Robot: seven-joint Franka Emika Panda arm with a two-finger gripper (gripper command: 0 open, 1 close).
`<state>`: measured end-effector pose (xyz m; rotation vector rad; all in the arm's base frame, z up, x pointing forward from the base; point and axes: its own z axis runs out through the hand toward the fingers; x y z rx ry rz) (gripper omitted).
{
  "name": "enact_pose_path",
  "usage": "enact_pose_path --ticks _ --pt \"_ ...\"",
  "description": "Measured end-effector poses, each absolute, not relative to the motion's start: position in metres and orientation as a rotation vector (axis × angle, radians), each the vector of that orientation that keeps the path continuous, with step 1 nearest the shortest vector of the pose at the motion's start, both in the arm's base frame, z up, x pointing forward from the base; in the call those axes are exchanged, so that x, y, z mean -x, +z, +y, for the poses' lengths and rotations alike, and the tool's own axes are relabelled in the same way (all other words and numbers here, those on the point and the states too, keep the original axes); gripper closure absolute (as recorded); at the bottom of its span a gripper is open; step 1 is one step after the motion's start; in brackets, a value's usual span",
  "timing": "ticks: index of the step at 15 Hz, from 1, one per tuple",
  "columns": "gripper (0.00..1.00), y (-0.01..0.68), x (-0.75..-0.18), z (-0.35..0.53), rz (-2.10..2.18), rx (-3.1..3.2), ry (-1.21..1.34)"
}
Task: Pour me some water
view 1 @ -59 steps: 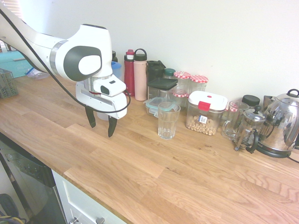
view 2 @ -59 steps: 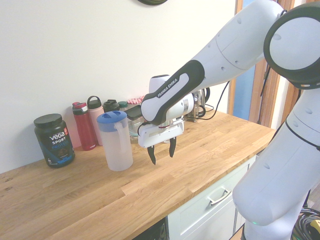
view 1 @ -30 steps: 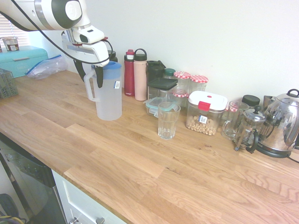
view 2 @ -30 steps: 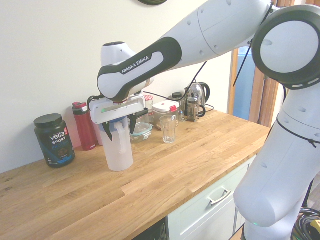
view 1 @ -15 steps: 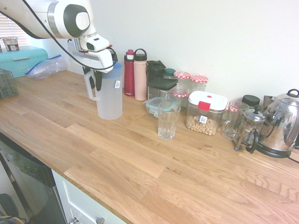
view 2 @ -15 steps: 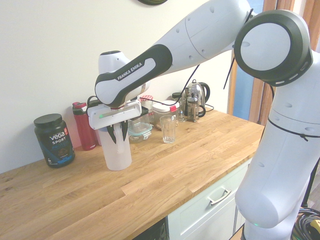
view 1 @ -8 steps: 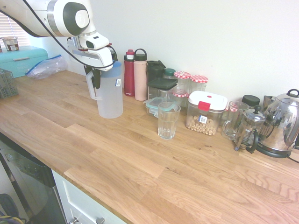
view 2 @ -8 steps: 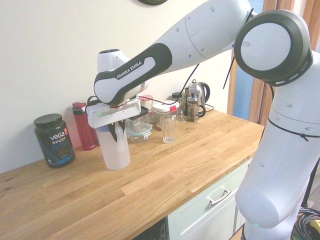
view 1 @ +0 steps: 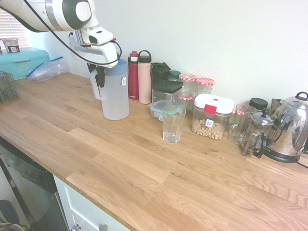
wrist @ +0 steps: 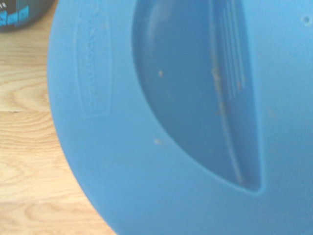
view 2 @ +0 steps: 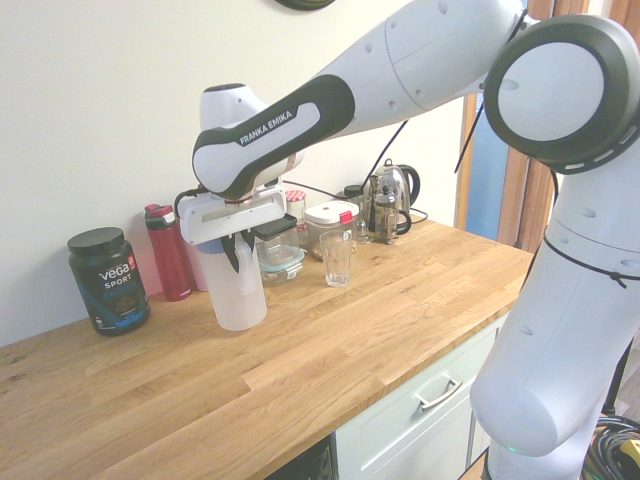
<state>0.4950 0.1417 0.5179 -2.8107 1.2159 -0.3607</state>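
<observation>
Pale wood runs the length of the bench (view 1: 159, 178), with a steel kettle (view 1: 291, 127) and a coffee press (view 1: 258, 134) at right. Nearer the middle, a clear glass (view 1: 173, 127) stands upright and looks empty, just left of and in front of a white-lidded tub (view 1: 210, 122). Farther left, the frosted pitcher (view 1: 115, 98) hangs or stands nearly upright below the robot's wrist, its blue lid (wrist: 98, 171) filling much of the wrist view; whether its base clears the wood is hard to tell, as is its water level. The end effector (view 1: 100, 82) is closed on the pitcher's handle (view 1: 94, 85). Behind them, toward the wall, rise a red bottle (view 1: 133, 79) and a pink bottle (view 1: 144, 83).

The step in hand appears to be securing and raising the pitcher before the pour. It calls for a firm grip and a slow, level lift, high enough to clear the glass rim, then a path kept in front of the tub. A full pitcher could swing or twist about the handle. The spout should be lined up over the glass before a gradual tilt begins, since a rushed one could flood or topple it.
</observation>
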Motion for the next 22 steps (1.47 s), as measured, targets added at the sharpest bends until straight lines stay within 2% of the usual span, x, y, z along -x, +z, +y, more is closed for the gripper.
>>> enact_pose_path --ticks 6,12,17,22 --pt "1.00 0.592 -0.446 0.100 0.973 2.852 -0.412" --pt "1.00 0.642 -0.411 -0.039 0.611 2.889 -0.396" --pt "1.00 0.659 -0.414 -0.131 0.429 2.923 -0.367" --pt "1.00 0.644 -0.448 -0.204 0.281 3.031 -0.316"
